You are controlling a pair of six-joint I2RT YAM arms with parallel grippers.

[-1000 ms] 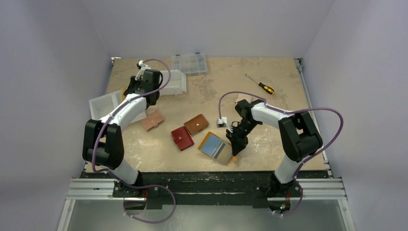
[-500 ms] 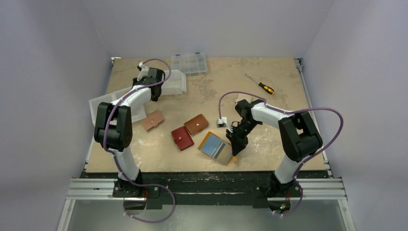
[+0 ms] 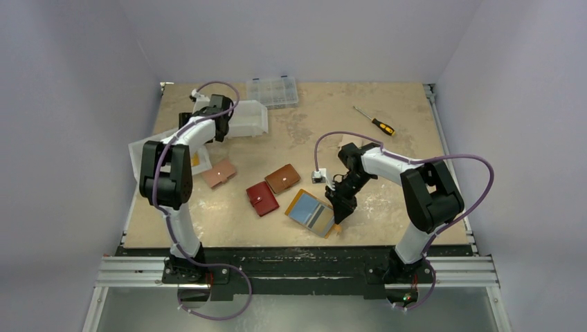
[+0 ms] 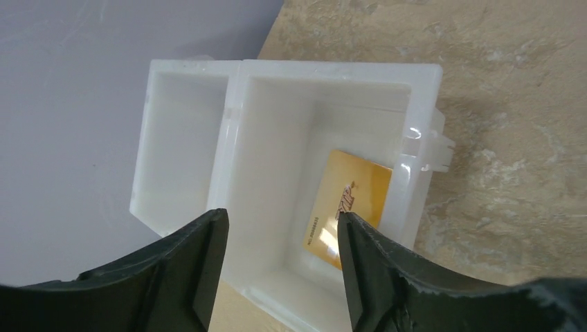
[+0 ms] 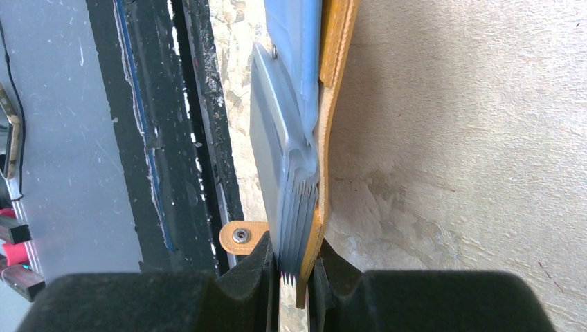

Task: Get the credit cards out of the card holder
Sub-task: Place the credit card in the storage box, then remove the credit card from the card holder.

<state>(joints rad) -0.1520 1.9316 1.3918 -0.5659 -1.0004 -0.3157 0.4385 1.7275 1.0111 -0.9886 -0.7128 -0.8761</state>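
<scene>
The card holder (image 3: pixel 311 213) lies open near the table's front edge, mustard-yellow outside, with light blue credit cards (image 3: pixel 306 209) in its pockets. My right gripper (image 3: pixel 339 214) is shut on its right edge. In the right wrist view the gripper (image 5: pixel 294 277) pinches the holder's leather flap (image 5: pixel 336 104) together with a stack of bluish card edges (image 5: pixel 287 138); the snap tab (image 5: pixel 242 236) sticks out left. My left gripper (image 4: pixel 280 221) hangs open above a white two-compartment bin (image 4: pixel 332 69). A yellow-orange credit card (image 4: pixel 349 204) lies flat inside on the bin's floor.
A brown wallet (image 3: pixel 282 178), a dark red wallet (image 3: pixel 262 198) and a pinkish-tan wallet (image 3: pixel 219 173) lie mid-table. A second white bin (image 3: pixel 250 119) and a clear organiser box (image 3: pixel 273 92) stand at the back. A screwdriver (image 3: pixel 374 122) lies far right.
My left gripper has opened, and the yellow-orange card now lies loose in the white bin. The left arm's elbow has swung up and right. The right arm has not moved.
</scene>
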